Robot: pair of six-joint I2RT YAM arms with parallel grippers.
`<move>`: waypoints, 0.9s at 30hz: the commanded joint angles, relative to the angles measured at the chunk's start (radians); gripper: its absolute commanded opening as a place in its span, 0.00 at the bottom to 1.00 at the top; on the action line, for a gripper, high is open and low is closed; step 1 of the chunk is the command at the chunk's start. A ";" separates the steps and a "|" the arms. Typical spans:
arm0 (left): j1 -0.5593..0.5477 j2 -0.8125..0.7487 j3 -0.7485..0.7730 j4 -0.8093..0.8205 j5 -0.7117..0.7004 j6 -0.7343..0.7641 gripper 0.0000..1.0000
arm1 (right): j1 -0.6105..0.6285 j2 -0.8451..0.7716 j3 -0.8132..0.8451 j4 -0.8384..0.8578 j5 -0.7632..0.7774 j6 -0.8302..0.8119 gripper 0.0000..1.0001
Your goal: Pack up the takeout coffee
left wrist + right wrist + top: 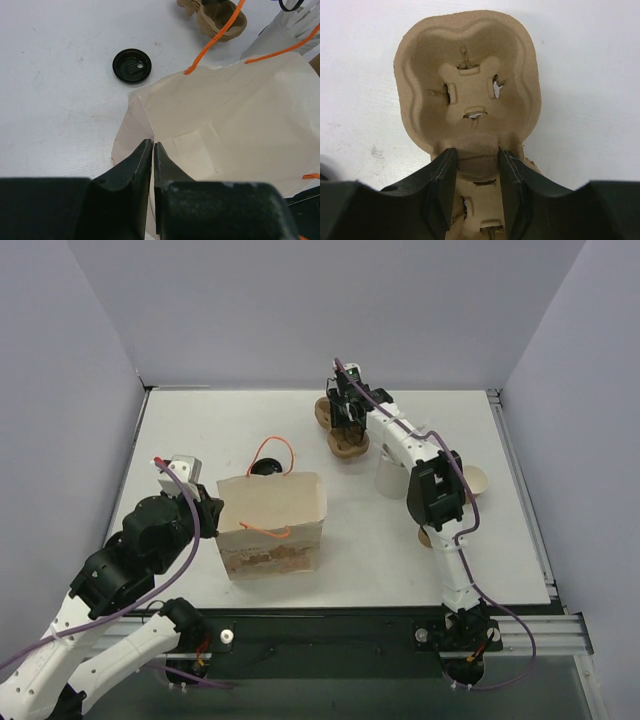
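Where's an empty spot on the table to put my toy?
Bare table in the far left corner, behind the black lid; also between the paper bag and the right arm. Crowded around the cup carrier and white cup.

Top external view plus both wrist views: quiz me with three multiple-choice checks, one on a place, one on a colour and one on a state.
1. Relative to the cream paper bag, where is the black round plastic lid?
A inside it; B on the white table just beyond it; C on top of a cup.
2. The bag's cord handles are:
A orange; B blue; C black.
3. The right gripper is:
A wide open in the air; B closed on the waist of the brown moulded-pulp two-hole cup carrier; C holding a cup.

Answers:
1. B, the lid lies on bare table behind the bag.
2. A, both loops show orange.
3. B, both fingers press the carrier's narrow middle.
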 commanded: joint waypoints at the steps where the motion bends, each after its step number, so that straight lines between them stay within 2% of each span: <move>1: 0.005 0.003 0.043 0.054 0.009 0.001 0.17 | -0.011 -0.118 -0.007 0.065 0.022 0.005 0.28; 2: 0.005 0.001 0.043 0.056 0.009 -0.001 0.17 | -0.012 -0.120 -0.053 0.083 0.004 0.009 0.28; 6: 0.005 -0.005 0.031 0.060 0.015 -0.006 0.17 | -0.006 -0.057 -0.007 0.008 0.040 -0.019 0.29; 10: 0.005 -0.005 0.028 0.056 0.017 -0.007 0.18 | -0.011 -0.057 -0.027 0.025 0.019 -0.008 0.29; 12: 0.005 -0.005 0.028 0.054 0.015 -0.006 0.19 | -0.038 -0.063 -0.027 0.049 -0.100 0.057 0.31; 16: 0.005 -0.002 0.034 0.059 0.011 -0.001 0.21 | -0.084 -0.100 -0.067 0.120 -0.210 0.194 0.32; 18: 0.005 -0.002 0.036 0.057 0.009 -0.001 0.21 | -0.071 -0.100 -0.058 0.093 -0.172 0.138 0.32; 22: 0.005 -0.010 0.027 0.060 0.007 -0.006 0.21 | -0.006 -0.068 0.011 0.004 0.089 -0.078 0.31; 23: 0.005 -0.010 0.019 0.059 0.006 -0.010 0.21 | 0.004 -0.066 0.009 0.005 0.105 -0.109 0.31; 24: 0.006 -0.014 0.017 0.060 0.006 -0.012 0.22 | 0.009 -0.065 0.011 0.005 0.093 -0.126 0.31; 27: 0.005 -0.016 0.011 0.060 0.011 -0.016 0.22 | -0.021 -0.083 -0.019 0.042 -0.135 -0.024 0.31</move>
